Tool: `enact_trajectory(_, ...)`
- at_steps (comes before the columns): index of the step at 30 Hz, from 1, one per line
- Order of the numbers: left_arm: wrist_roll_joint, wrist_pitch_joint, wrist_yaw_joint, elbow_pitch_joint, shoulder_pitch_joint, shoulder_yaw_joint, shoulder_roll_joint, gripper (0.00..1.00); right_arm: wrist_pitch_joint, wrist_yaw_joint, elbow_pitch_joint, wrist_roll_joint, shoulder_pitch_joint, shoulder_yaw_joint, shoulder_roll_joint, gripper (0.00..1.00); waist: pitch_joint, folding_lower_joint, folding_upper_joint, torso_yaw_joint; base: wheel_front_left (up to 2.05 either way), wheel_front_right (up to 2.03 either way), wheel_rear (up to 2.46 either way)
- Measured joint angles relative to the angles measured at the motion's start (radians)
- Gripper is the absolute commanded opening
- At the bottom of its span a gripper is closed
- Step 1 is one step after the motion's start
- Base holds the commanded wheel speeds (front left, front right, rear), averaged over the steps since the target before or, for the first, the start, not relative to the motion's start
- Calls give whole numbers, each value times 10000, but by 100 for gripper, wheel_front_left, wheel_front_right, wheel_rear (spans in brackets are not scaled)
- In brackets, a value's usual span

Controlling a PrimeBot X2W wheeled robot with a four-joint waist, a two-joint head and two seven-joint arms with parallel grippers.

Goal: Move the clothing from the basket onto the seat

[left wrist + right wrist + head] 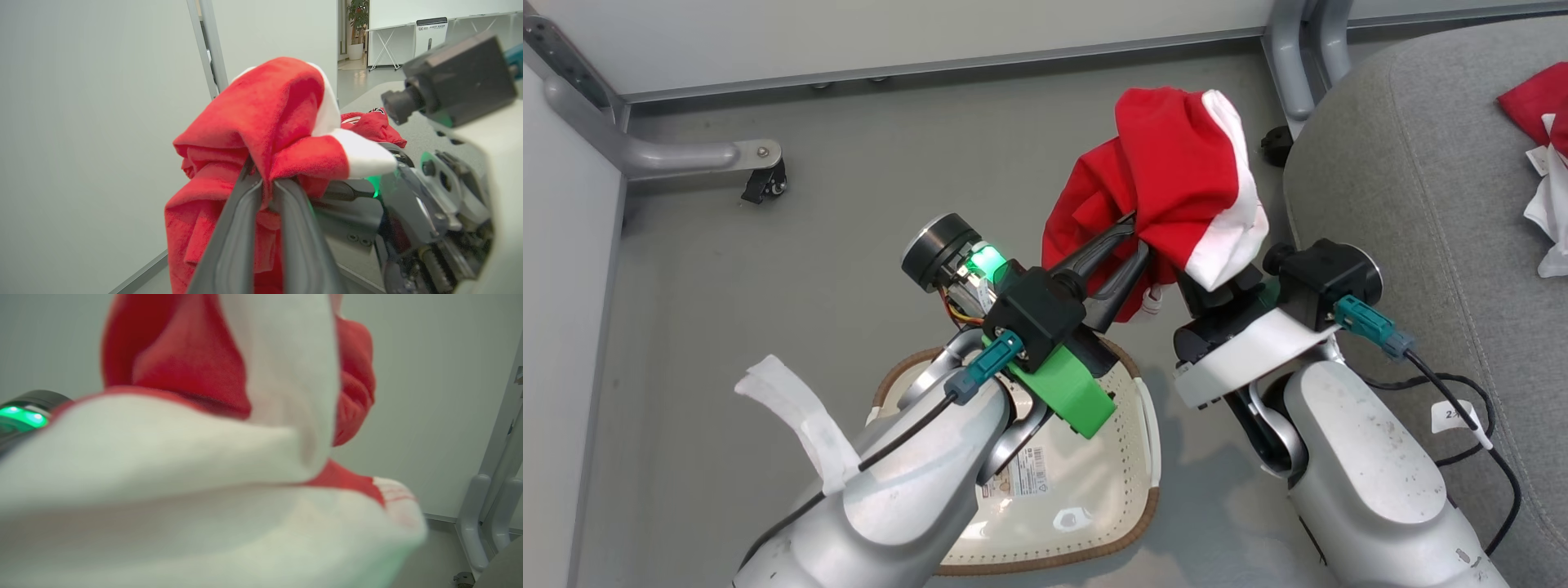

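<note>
One red-and-white garment point(1168, 163) hangs bunched in the air over the floor, between the basket point(1127, 457) and the seat point(1405, 245), where another piece of the clothing point(1539, 98) already lies. The left arm's jaws are pinched tight on a red fold, fingers point(233, 245) nearly meeting. The right arm's jaws are buried under the white panel, so I cannot tell how they stand. The garment looks light, limp and droopy, best gripped on a thick gathered fold rather than a thin edge that could slide out.
</note>
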Motion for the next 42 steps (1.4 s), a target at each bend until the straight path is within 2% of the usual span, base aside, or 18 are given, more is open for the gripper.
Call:
enact_trajectory(1,40,0,40,2,2,-2,19,48,0,2,13,0,0,-17,0,0,4,0,0,-8,0,0,0)
enact_trajectory(2,46,0,58,0,9,0,31,100,0,0,31,0,0,-35,0,0,10,0,0,-16,0,0,0)
enact_trajectory(21,395,-13,130,-194,379,130,374,100,0,0,236,-554,49,-1110,-2,0,205,0,0,-233,0,0,0)
enact_trajectory(30,527,-25,142,-240,537,125,621,100,0,0,12,-917,242,-1950,-8,0,368,0,0,-895,0,0,0)
enact_trajectory(42,617,-27,125,-259,653,-4,1028,100,2,0,-412,-920,680,-2918,-4,0,694,0,0,-2205,0,0,0)
